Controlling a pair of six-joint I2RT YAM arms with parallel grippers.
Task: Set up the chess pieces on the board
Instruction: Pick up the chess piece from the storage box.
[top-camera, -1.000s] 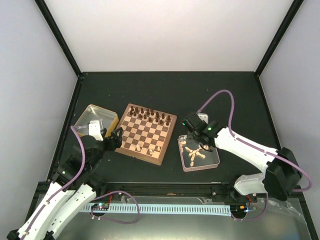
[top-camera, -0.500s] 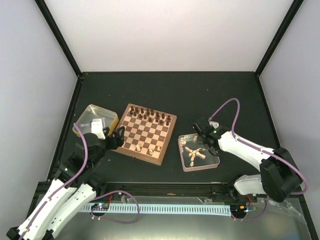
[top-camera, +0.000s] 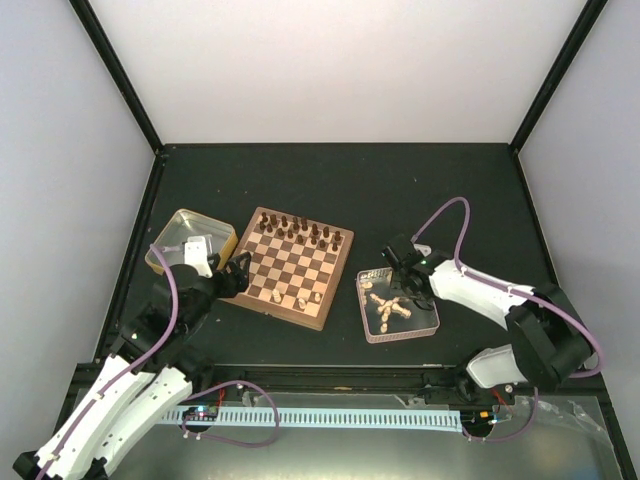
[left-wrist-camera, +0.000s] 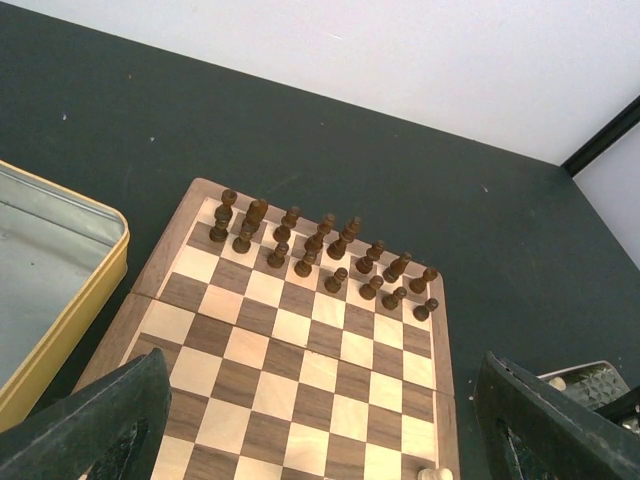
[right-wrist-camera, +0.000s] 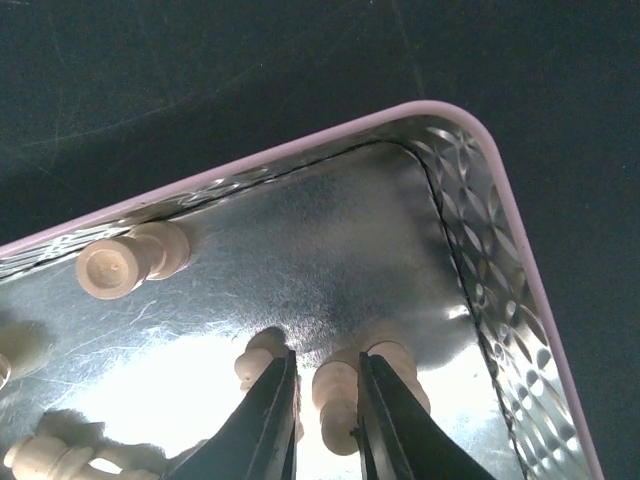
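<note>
The right jaws are now lowered into the far right corner of the tray (right-wrist-camera: 478, 250), narrowed around one pale chess piece (right-wrist-camera: 335, 400) for lifting, grip not discernible; the left jaws are held spread

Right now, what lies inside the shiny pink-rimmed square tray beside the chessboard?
Loose pale beige wooden chessmen lie on the pink-rimmed tray's shiny floor; the right hand pinches one near a corner. That hand covers the tray's far part from above, so no full count.
</note>
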